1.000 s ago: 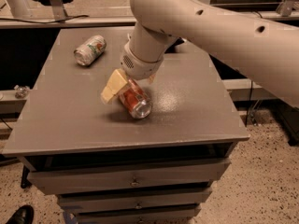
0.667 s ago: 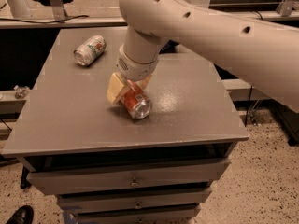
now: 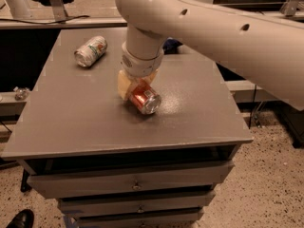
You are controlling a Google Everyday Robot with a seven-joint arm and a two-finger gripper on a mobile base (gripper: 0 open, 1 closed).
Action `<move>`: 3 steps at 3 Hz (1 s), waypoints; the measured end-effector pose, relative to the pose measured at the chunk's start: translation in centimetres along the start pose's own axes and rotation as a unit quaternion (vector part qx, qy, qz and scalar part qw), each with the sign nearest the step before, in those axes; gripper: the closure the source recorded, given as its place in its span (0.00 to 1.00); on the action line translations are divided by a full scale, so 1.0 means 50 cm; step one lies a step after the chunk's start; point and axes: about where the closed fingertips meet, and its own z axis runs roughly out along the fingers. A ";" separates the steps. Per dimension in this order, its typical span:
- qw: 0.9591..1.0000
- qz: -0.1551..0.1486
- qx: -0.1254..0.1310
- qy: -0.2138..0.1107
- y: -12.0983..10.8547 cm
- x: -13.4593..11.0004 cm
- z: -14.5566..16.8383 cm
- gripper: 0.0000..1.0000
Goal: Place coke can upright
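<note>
**Coke can gripped but not yet upright**

Coke can (image 3: 145, 100) sits near the middle of the bench (image 3: 199, 108), slightly toward the front edge. It lies tipped on its side, its silver end facing the front-right corner. The gripper (image 3: 137, 93) comes down on it from above, under the thick white arm (image 3: 213, 27). It looks clenched around the red body, with one cream finger (image 3: 124, 85) pressed to the side nearer the left edge. The grasp therefore appears made, and whether the can's low edge touches the surface or hangs just over it cannot be told. Left to do, by my reading: turn the can until an end faces down, set it on the bench, and let go. A silver-white can (image 3: 90, 51) lies on its side toward the back-left corner, well apart.
</note>
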 end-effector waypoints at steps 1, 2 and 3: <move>0.999 -0.015 0.022 -0.043 -0.054 -0.025 -0.054 1.00; 0.992 -0.036 0.019 -0.120 -0.111 -0.056 -0.115 1.00; 0.975 -0.053 -0.006 -0.214 -0.141 -0.067 -0.164 1.00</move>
